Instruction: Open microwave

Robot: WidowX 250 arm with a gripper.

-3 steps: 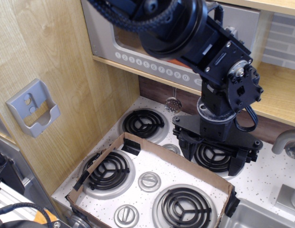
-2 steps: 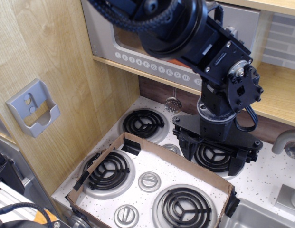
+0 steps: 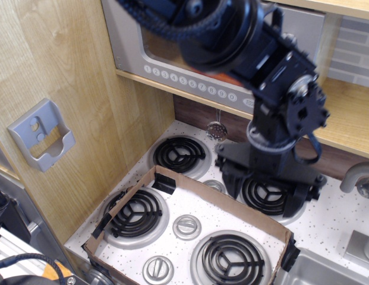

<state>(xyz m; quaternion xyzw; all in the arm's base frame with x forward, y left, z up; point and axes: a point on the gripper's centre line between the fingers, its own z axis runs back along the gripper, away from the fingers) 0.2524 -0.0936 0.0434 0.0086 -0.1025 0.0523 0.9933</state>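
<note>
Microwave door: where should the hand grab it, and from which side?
The microwave shows only flat faces here: its window and the buttons. Any handle is probably right of the window, hidden by the arm. Come from the front and pull outward. The hand hangs lower, above the stove, so lift first.

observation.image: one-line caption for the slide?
Robot arm's claw hangs over the toy stove's back right burner, below the closed microwave.
</note>
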